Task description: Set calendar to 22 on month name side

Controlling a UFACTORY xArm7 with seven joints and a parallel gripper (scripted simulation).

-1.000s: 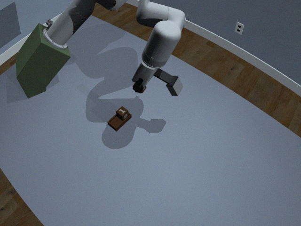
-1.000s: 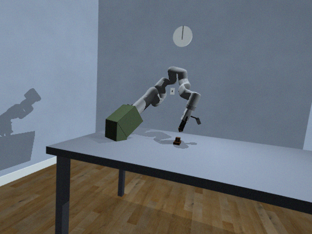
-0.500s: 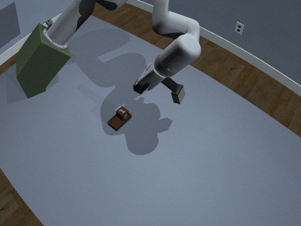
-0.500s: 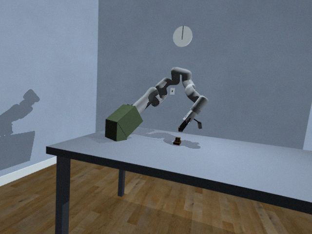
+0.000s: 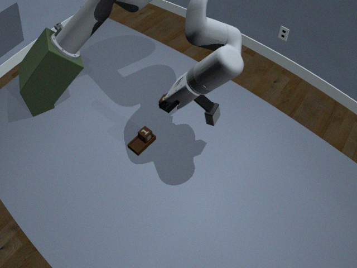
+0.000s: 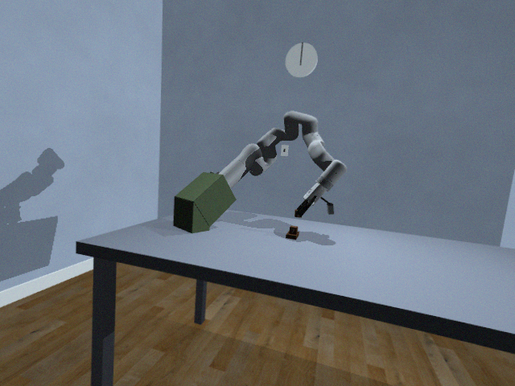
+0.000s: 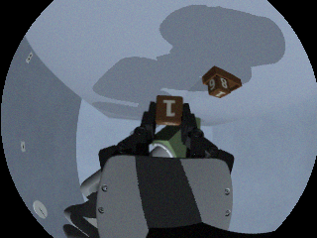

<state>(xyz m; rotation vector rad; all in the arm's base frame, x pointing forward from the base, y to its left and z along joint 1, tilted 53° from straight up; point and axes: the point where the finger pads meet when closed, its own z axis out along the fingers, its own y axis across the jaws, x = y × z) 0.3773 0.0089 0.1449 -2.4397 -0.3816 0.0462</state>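
The tray [image 5: 134, 145] [image 6: 292, 237] [image 7: 235, 83] lies on the table [image 5: 230, 187] [image 6: 374, 265] [image 7: 277, 129], below and to one side of the jaws [image 5: 164, 106] [image 6: 298, 213], one cube [image 5: 145, 133] [image 6: 293, 229] [image 7: 218, 89] standing at one end; the jaws, part open, grip the other cube [image 5: 162, 99] [image 6: 296, 215] [image 7: 169, 110] by opposite sides, tilted in the air; it probably needs turning, then lowering into the tray's free half.
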